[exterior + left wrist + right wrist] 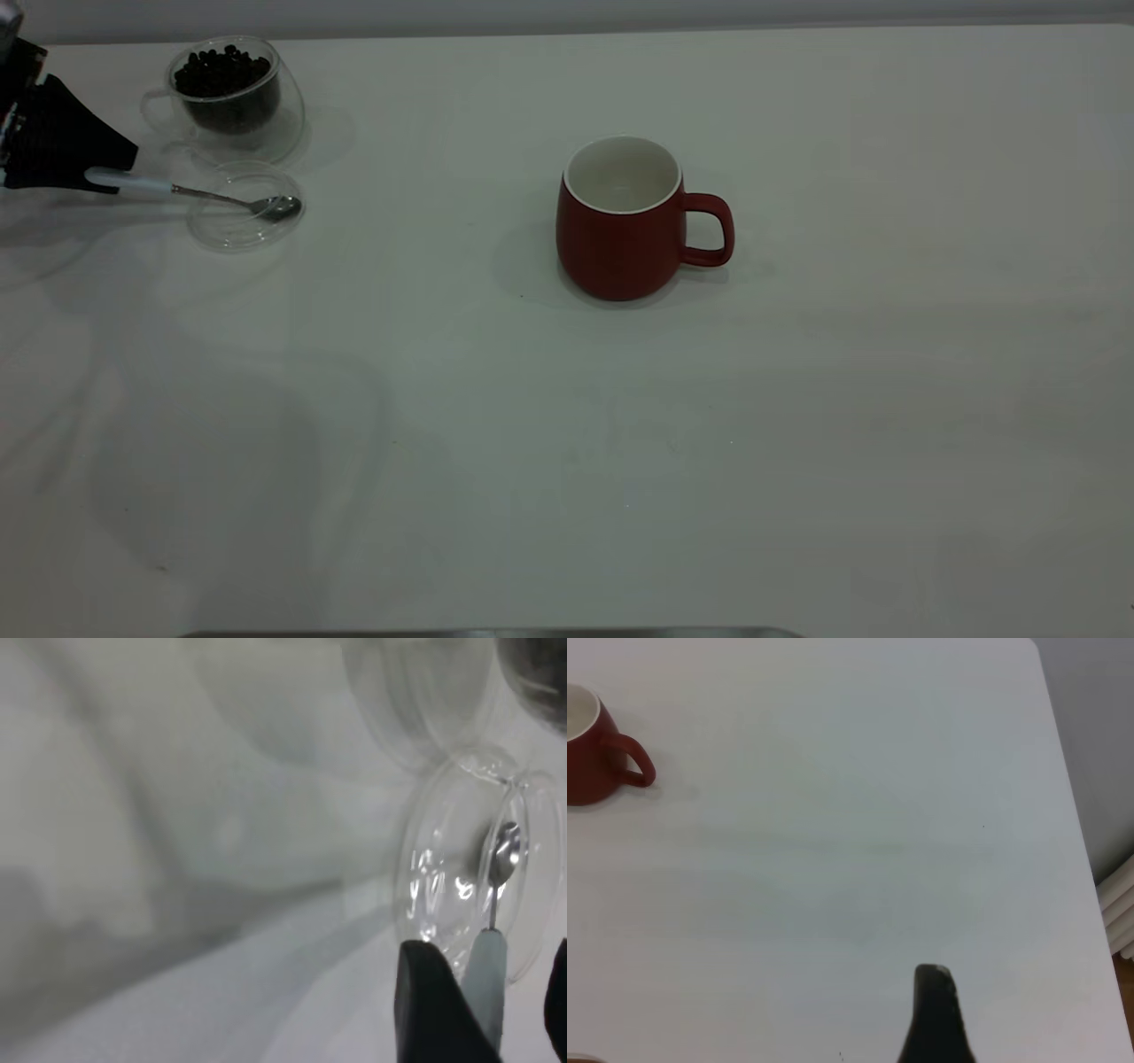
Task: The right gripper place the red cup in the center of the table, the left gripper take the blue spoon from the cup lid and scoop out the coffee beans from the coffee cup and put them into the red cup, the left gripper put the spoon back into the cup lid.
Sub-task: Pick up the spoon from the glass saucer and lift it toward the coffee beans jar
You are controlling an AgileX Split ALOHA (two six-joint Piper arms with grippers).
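Observation:
The red cup [620, 221] stands upright near the middle of the table [567, 425], handle to the right, its white inside bare; it also shows far off in the right wrist view [589, 753]. At the far left, the coffee cup [232, 93] holds a heap of coffee beans [221, 73]. In front of it lies the cup lid [244, 208], with the blue spoon [177, 189] resting bowl-down in it. My left gripper [496, 992] is open around the spoon's handle [489, 966]. One finger is against the handle and the other stands apart. My right gripper [939, 1019] is open and holds nothing.
The table's right edge [1076, 842] runs close to my right gripper, with a grey wall beyond it. A wide stretch of bare tabletop lies between the lid and the red cup. The glass cup's wall [425, 700] sits just past the lid [461, 868].

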